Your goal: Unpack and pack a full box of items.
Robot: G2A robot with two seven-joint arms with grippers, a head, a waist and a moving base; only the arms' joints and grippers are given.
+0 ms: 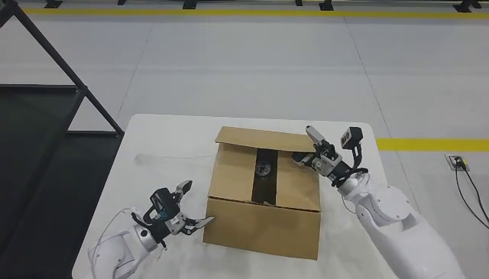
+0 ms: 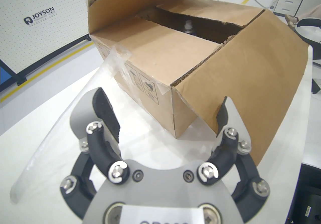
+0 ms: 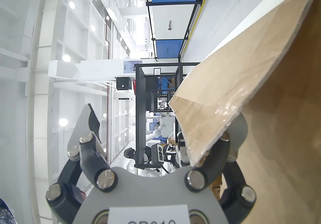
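**Box half open, both end effectors spread**

The cardboard box (image 1: 263, 210) sits at the middle of the white desk (image 1: 153, 149). Its far flap (image 2: 140, 6) stands upright. Two long flaps lie nearly flat, and the dark gap between them shows the cap of a bottle (image 2: 187, 25) inside.

The left end effector (image 1: 198, 202) hangs just off the box's near-left corner, fingers wide apart and holding nothing. The right end effector (image 1: 308, 147) is at the far-right corner with its fingers also spread. In its wrist view the flap's edge lies across one finger, but nothing is clamped on it.

A loose strip of clear tape (image 2: 50, 139) trails from the box's left side down onto the desk.

The board looks stiff but light. A flap should swing easily at its crease when taken by its free edge, near a corner, and pulling too hard there could tear it. The tape's glossy patches may be slippery under the pads. The box is probably heavy when full, so it is better to open it where it stands than to drag it. The bottle is best gripped below the cap.
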